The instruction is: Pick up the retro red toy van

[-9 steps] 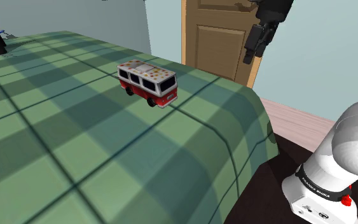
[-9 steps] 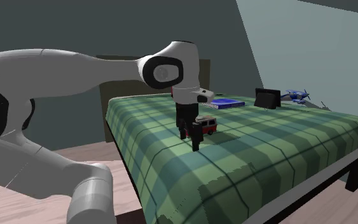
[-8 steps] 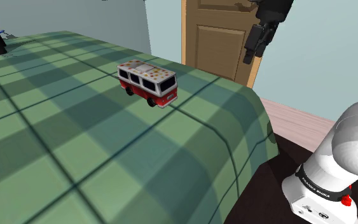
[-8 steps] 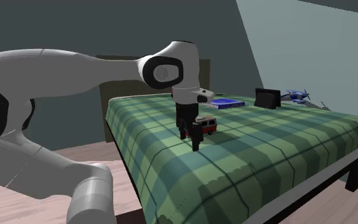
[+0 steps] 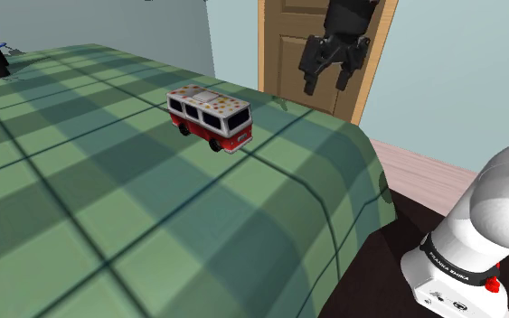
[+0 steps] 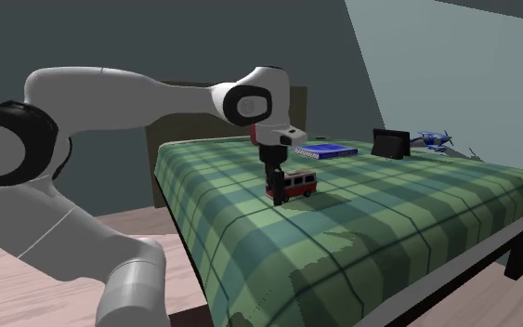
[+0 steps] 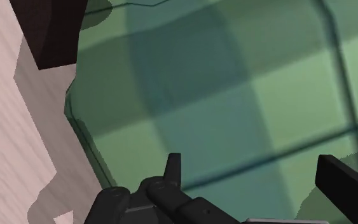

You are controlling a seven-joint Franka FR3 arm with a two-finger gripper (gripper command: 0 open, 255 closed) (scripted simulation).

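The red and white toy van (image 5: 210,117) stands on its wheels on the green checked bed (image 5: 108,199), near the bed's corner by the wooden door (image 5: 284,54). To its right in the shoulder view, the black gripper (image 5: 325,88) hangs over that corner, clear of the van, its fingers spread apart and empty.
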